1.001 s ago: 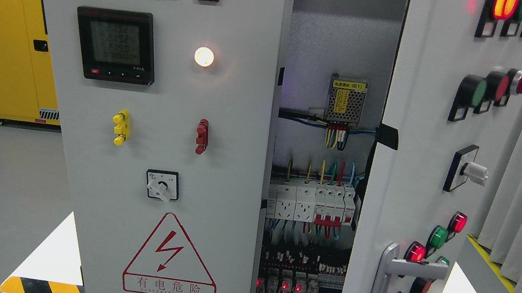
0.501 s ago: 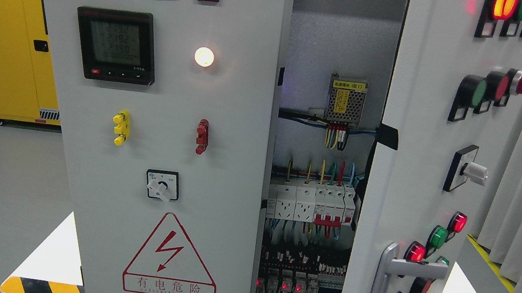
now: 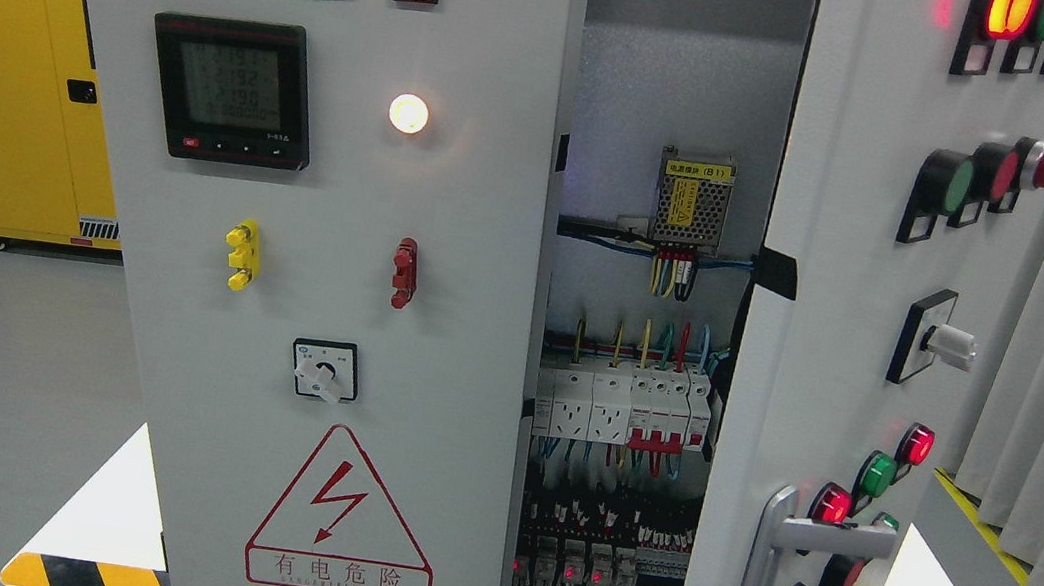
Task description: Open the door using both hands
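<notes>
Nearest us, on the right, the right door [image 3: 837,274] stands swung toward us, its silver handle [image 3: 763,567] low among red and green buttons [image 3: 894,458]. Neither of our hands shows, so we cannot tell how their fingers stand. On the left, the left door [image 3: 450,223] carries a meter [image 3: 231,90] and warning triangle [image 3: 345,512]. Between them, farther in, breakers [image 3: 618,405] and wiring show. Far left stands a yellow cabinet [image 3: 17,65].
</notes>
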`<state>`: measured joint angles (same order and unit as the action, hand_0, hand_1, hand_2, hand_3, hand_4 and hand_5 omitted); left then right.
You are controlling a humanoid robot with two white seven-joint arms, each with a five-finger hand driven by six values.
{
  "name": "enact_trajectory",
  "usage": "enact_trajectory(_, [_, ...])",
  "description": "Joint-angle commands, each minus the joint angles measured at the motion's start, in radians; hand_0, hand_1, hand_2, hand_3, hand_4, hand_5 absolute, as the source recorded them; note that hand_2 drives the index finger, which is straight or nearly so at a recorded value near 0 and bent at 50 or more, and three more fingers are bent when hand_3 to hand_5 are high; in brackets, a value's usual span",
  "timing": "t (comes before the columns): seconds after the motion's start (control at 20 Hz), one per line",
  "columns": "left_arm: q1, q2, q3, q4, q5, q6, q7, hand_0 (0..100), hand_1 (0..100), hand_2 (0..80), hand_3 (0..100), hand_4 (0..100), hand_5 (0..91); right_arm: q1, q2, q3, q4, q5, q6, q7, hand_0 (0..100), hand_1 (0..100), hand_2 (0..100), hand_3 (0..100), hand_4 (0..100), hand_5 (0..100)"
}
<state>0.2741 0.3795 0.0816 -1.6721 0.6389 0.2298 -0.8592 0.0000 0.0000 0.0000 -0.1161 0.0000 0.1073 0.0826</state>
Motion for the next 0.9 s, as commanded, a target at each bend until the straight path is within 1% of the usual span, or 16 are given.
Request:
enact_trajectory(0.0, [-0.133, 0.104, -0.078, -0.267, 0.030, 0.003, -0.006, 12, 56, 0.0, 0, 0, 0.0, 0.006, 0.018, 0.023, -0.001, -0.028, 0.000, 0.000, 0, 50, 4, 0, 0, 0])
enact_trajectory(0.15, [-0.266, 0.137, -0.118, -0.265, 0.030, 0.013, -0.006, 12, 56, 0.0, 0, 0, 0.0, 0.006, 0.018, 0.023, 0.001, -0.026, 0.000, 0.000, 0, 50, 4, 0, 0, 0])
enact_trajectory(0.3, [-0.422, 0.145, -0.206, -0.255, 0.033, 0.023, -0.007, 12, 56, 0.0, 0, 0, 0.0, 0.006, 0.018, 0.023, -0.001, -0.028, 0.000, 0.000, 0, 50, 4, 0, 0, 0])
enact_trajectory(0.4, [-0.521, 0.139, -0.268, -0.255, 0.050, 0.069, -0.008, 12, 56, 0.0, 0, 0, 0.0, 0.006, 0.018, 0.023, 0.001, -0.028, 0.000, 0.000, 0, 50, 4, 0, 0, 0])
enact_trajectory(0.5, [-0.610, 0.124, -0.307, -0.255, 0.080, 0.129, -0.008, 12, 56, 0.0, 0, 0, 0.0, 0.006, 0.018, 0.023, 0.001, -0.026, 0.000, 0.000, 0, 50, 4, 0, 0, 0])
enact_trajectory(0.6, [-0.686, 0.093, -0.309, -0.244, 0.093, 0.175, -0.007, 12, 56, 0.0, 0, 0, 0.0, 0.006, 0.018, 0.023, -0.001, -0.028, 0.000, 0.000, 0, 50, 4, 0, 0, 0])
enact_trajectory(0.7, [-0.787, 0.046, -0.309, -0.198, 0.093, 0.226, -0.006, 12, 56, 0.0, 0, 0, 0.0, 0.006, 0.018, 0.023, 0.001, -0.026, 0.000, 0.000, 0, 50, 4, 0, 0, 0])
enact_trajectory(0.8, [-0.884, 0.038, -0.307, -0.138, 0.099, 0.237, -0.006, 12, 56, 0.0, 0, 0, 0.0, 0.006, 0.018, 0.023, 0.000, -0.028, 0.000, 0.000, 0, 50, 4, 0, 0, 0])
enact_trajectory(0.85, [-0.918, 0.038, -0.307, -0.118, 0.113, 0.237, -0.006, 12, 56, 0.0, 0, 0, 0.0, 0.006, 0.018, 0.023, -0.001, -0.028, 0.000, 0.000, 0, 50, 4, 0, 0, 0])
